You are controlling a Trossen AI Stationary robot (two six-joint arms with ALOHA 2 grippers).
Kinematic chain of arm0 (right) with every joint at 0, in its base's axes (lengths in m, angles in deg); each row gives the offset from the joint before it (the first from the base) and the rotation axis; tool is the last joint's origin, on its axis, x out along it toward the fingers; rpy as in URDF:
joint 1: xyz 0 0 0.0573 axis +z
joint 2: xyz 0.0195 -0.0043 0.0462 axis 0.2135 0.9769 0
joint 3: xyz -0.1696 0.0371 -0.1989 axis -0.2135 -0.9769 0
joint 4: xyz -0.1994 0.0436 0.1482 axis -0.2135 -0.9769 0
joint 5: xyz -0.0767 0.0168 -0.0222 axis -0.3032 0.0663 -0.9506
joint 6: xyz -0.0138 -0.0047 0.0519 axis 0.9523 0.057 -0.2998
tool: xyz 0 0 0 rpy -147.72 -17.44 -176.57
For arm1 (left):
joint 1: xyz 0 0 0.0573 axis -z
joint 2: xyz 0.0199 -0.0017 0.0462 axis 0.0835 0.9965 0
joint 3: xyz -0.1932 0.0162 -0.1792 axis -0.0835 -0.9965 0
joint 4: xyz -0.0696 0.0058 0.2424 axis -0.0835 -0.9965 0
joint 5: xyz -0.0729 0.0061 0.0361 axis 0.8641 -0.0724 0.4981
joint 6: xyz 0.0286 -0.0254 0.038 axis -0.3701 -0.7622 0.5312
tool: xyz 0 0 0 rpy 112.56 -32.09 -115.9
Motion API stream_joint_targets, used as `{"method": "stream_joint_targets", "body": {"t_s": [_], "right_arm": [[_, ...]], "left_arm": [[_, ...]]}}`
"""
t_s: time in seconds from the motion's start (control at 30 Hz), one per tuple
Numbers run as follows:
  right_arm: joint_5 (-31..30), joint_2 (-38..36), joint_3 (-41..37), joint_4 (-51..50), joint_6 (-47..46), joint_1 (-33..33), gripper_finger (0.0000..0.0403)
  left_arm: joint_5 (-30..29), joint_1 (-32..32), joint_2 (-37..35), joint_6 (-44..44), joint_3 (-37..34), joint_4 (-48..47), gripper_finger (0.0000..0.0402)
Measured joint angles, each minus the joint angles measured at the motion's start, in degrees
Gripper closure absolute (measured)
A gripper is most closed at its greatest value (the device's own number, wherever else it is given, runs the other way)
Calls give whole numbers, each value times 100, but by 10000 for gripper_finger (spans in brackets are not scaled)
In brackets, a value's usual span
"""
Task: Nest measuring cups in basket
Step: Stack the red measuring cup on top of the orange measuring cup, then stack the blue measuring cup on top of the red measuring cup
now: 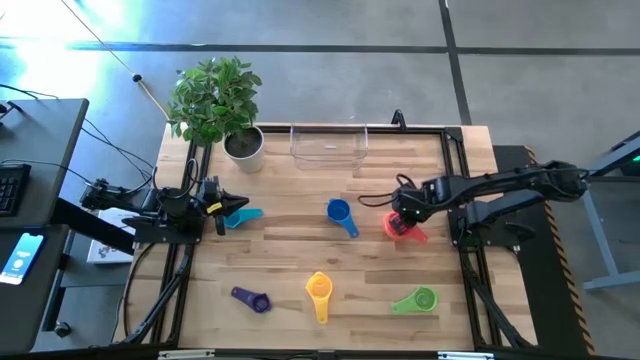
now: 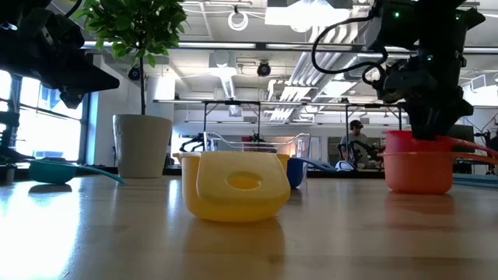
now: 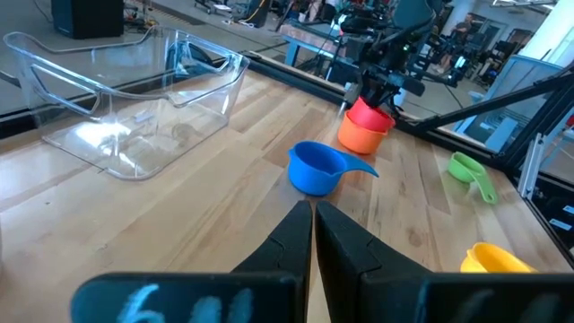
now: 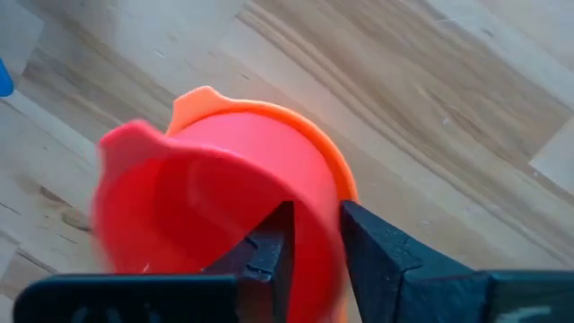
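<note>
The red cup [image 1: 398, 224] sits inside the orange cup [image 3: 360, 138], and the two stand together toward the right side of the table [image 1: 300, 260]. The right gripper [image 4: 312, 235] is down on them. One finger is inside the red cup and the other is outside, with the cup's wall in the thin gap between them. The fingers stand only a little apart, and it is hard to tell if they still pinch the wall or have just let go.

The blue cup [image 1: 340, 212] lies near the middle of the table, just beside the pair. The yellow cup [image 1: 319, 290] is near the front edge, with the purple cup [image 1: 250, 298] on one side and the green cup [image 1: 418, 299] on the other.

The teal cup [image 1: 243, 217] lies near the left edge, right by the left gripper [image 3: 313, 215], whose fingers are pressed together with nothing in them.

The clear basket [image 1: 328, 143] stands at the back edge, with no cups in it. A white plant pot [image 1: 244, 147] stands beside it.
</note>
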Motion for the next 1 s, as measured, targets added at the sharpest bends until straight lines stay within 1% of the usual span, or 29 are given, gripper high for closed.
{"method": "stream_joint_targets", "body": {"t_s": [0.27,0.47,0.57,0.8,0.9,1.0], "right_arm": [[-325,0,437,-404,-3,-15,318],[-441,0,691,-383,-3,-15,318],[-600,0,896,-323,-3,-15,318],[-1052,0,1442,-245,40,-15,318],[-1095,0,1687,-247,43,-15,318],[-1097,0,1897,-244,42,-15,318]], "left_arm": [[0,-1,0,2,0,-22,392],[0,-1,-1,4,0,-20,392],[0,-2,0,2,-2,24,392],[-47,-2,-2,5,0,455,392],[-118,-2,-1,-25,0,529,392],[-120,-2,0,-284,0,536,392]]}}
